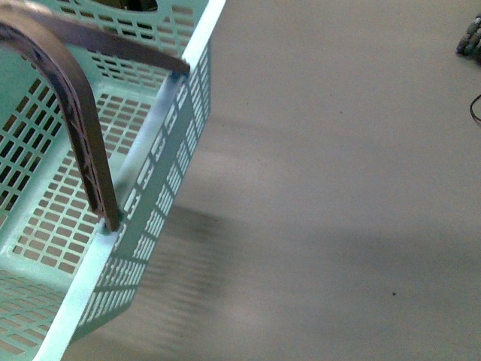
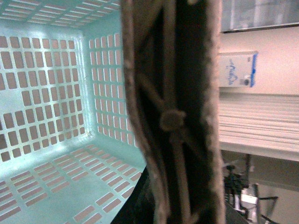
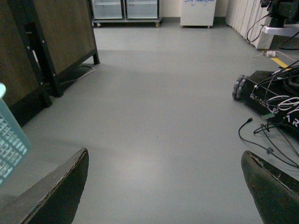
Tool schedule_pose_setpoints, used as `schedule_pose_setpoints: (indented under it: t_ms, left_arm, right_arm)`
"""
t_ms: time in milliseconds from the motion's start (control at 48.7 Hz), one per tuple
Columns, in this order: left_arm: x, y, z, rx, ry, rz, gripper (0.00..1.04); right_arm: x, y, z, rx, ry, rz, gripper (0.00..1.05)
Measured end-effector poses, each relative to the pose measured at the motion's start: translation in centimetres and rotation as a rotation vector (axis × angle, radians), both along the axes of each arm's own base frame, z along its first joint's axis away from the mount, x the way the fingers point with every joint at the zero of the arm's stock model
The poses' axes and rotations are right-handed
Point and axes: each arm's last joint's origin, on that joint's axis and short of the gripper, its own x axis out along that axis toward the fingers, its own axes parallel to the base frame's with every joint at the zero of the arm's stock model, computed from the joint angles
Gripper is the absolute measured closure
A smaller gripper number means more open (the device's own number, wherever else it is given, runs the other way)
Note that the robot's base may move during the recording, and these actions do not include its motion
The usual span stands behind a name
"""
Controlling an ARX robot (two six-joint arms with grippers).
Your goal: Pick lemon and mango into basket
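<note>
We see a bare grey floor [image 3: 163,121] running back to 2 glass-fronted cabinets [image 3: 125,9] and a white unit [image 3: 197,13]. A dark wooden panel [image 3: 60,32] stands on a black frame at one side. Opposite it, loose black cables [image 3: 261,135] trail from a black wheeled platform [image 3: 261,91], near a yellow floor stripe [image 3: 279,62].

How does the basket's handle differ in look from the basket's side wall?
Colour: the handle is brownish-mauve; the side wall is light teal.
Shape: the handle bends in an arch above the rim; the side wall is flat and straight.
Surface: the side wall has rows of rectangular slots; the handle shows raised ribs instead.
Both belong to one basket and meet at its rim.
</note>
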Motion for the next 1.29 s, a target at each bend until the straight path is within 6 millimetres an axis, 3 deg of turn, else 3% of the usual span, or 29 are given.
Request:
schedule_pose_setpoints:
  t_ms: [329,452,1295]
  left_arm:
    - [-5.5,-0.3,8.3,-0.101,-0.115,0.094,1.0]
    - [-6.9,-0.6,10.4,-0.104,-0.144,0.077,1.0]
    - [-7.1,-0.7,10.7,-0.105,-0.149,0.074,1.0]
  right_arm:
    - [0.0,0.0,0.0,0.0,0.0,0.0,0.09]
    - [0.0,0.0,0.0,0.0,0.0,0.0,0.09]
    - [0.0,0.0,0.0,0.0,0.0,0.0,0.09]
